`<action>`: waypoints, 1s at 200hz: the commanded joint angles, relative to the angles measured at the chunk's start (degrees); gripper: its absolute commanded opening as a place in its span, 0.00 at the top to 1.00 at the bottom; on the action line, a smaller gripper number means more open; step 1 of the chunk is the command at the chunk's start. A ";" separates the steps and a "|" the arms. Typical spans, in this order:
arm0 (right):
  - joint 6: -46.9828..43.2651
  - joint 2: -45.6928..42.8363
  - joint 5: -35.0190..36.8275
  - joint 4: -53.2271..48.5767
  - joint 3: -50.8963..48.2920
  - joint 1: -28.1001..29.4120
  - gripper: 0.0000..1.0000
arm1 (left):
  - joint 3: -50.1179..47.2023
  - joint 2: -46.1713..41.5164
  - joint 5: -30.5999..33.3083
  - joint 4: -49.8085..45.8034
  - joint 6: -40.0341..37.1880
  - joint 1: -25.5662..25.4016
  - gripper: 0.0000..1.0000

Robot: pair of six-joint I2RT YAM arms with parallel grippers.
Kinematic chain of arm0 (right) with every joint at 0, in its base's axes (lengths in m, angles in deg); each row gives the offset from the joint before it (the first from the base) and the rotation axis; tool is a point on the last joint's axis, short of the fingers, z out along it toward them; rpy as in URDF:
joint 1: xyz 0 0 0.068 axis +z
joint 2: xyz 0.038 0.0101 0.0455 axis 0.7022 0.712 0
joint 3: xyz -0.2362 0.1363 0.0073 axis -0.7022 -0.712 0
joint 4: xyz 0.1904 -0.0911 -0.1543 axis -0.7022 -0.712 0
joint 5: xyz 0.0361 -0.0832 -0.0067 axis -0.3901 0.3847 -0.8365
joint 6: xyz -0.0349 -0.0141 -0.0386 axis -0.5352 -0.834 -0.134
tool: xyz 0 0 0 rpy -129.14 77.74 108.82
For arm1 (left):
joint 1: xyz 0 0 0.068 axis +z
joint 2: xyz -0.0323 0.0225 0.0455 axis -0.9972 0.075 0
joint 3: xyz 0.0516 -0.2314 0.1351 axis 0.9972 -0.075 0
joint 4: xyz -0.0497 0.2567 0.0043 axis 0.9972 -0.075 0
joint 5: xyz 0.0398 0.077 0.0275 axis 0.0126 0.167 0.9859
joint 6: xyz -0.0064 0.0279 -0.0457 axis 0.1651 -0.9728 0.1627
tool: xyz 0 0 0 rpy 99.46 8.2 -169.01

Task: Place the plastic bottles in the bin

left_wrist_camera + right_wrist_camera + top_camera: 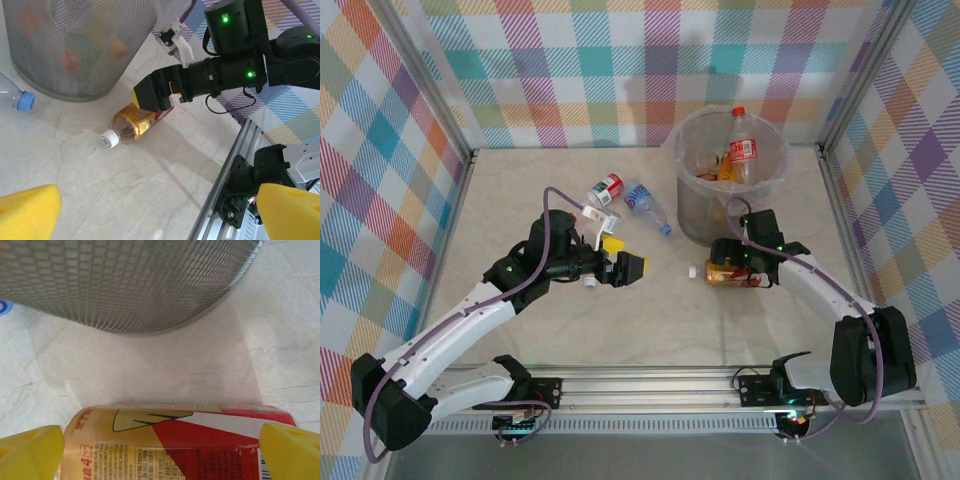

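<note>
Right end effector (728, 272): fingers spread wide, yellow pads (31, 452) straddling an amber tea bottle (131, 125). No pinch visible.
Amber bottle: lying on its side on the desk (650, 320), white cap (108, 140) pointing left across the front of the bin (75, 55), just beside its base.
Left end effector (622, 257): spread, holding nothing, mid-desk.
Bin: mesh, several bottles inside, one red-labelled bottle (742, 150) poking above the rim.
Loose on desk left of bin: red-labelled bottle (605, 190) and blue-capped bottle (647, 207), side by side.
</note>
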 commanded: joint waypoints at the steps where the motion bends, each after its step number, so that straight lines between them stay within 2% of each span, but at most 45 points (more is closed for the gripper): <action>1: 3.19 -0.85 5.71 -2.47 1.49 -0.32 0.00 | -0.47 -1.20 -0.25 0.14 0.11 -0.90 0.00; 36: 3.49 -0.91 9.08 -3.48 1.58 -0.99 0.00 | -0.57 -1.13 -0.27 0.20 -0.18 -0.90 0.00; 80: -1.66 1.29 -0.58 3.89 0.77 -3.83 0.00 | -0.64 -0.90 -0.65 0.47 0.12 -0.90 0.00; 139: -4.83 7.28 -6.01 5.44 3.13 -5.18 0.00 | -0.88 -1.90 -0.13 -0.50 -0.05 -0.90 0.00; 200: -1.92 2.26 -13.05 2.46 -1.37 -3.90 0.00 | -0.70 -1.73 -0.38 -0.20 0.03 -0.90 0.00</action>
